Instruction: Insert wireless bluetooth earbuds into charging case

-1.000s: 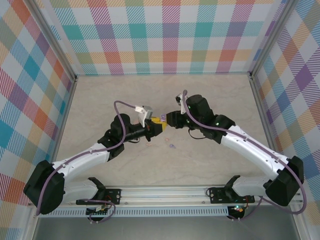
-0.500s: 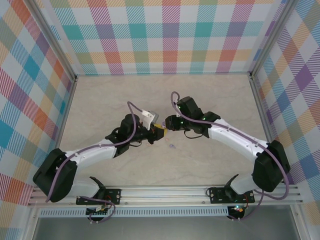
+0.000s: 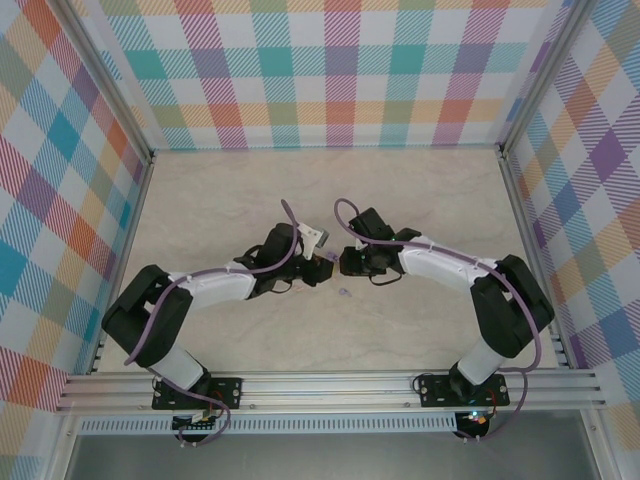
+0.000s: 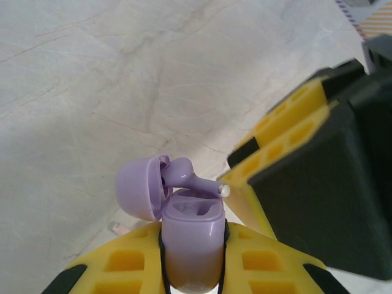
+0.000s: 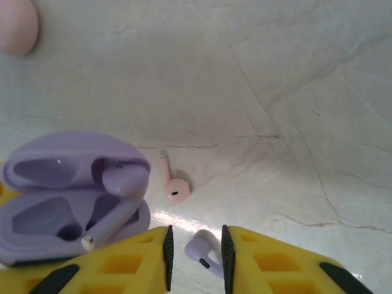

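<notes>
My left gripper (image 4: 193, 245) is shut on a purple charging case (image 4: 191, 223), held upright with its lid (image 4: 139, 187) hinged open to the left. One purple earbud (image 4: 184, 174) lies slantwise across the case's opening. Its stem tip touches the edge of a yellow finger (image 4: 288, 131) of my right gripper. From the right wrist, that earbud (image 5: 119, 187) rests half in the case (image 5: 67, 196), outside my right gripper (image 5: 195, 245). The right jaws stand a little apart. Through the gap, a second purple earbud (image 5: 205, 252) lies on the table. A pink earbud (image 5: 173, 185) lies just beyond it. The grippers meet tip to tip (image 3: 335, 262).
A pink rounded object (image 5: 15, 24) sits at the far left corner of the right wrist view. The loose purple earbud (image 3: 343, 293) lies on the marble table (image 3: 420, 190) just in front of the grippers. Checked walls enclose the table on three sides.
Both grippers have moved together toward the near edge and stayed tip to tip. Both arms have folded, with their elbows swung inward. The left gripper has kept its hold on the case.
</notes>
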`<state>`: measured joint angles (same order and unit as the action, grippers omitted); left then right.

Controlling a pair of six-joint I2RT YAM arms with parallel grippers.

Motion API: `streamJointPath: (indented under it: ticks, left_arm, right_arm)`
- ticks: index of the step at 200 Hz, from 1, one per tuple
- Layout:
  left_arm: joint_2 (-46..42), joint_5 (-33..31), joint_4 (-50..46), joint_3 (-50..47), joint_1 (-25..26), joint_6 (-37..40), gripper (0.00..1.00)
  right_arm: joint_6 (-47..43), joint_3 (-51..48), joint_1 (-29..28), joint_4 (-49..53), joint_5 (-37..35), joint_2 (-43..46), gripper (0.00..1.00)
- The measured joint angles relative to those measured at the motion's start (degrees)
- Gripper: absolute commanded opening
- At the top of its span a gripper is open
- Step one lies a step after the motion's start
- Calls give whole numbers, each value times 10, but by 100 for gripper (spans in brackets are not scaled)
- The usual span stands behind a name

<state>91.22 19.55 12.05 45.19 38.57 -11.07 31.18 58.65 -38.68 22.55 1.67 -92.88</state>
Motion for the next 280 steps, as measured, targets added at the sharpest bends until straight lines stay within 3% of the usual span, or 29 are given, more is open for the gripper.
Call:
streamJointPath:
  ticks: [73,131,220,280]
  left_arm:
    - [21,-56,-131,78,0,31,11]
    - [10,-95,-188,82,1,45,11]
    - [-213,-84,-158,-9,-18,28,15]
    - [-249,-76,-140,-31,-25,13,15]
  right_arm:
    - [12,0,9,27,-24,-12,32]
    - [6,8,32,30,-3,-21,37]
    - [-24,176,38,65,51,-177,28]
    - [-2,232,43,115,43,-236,28]
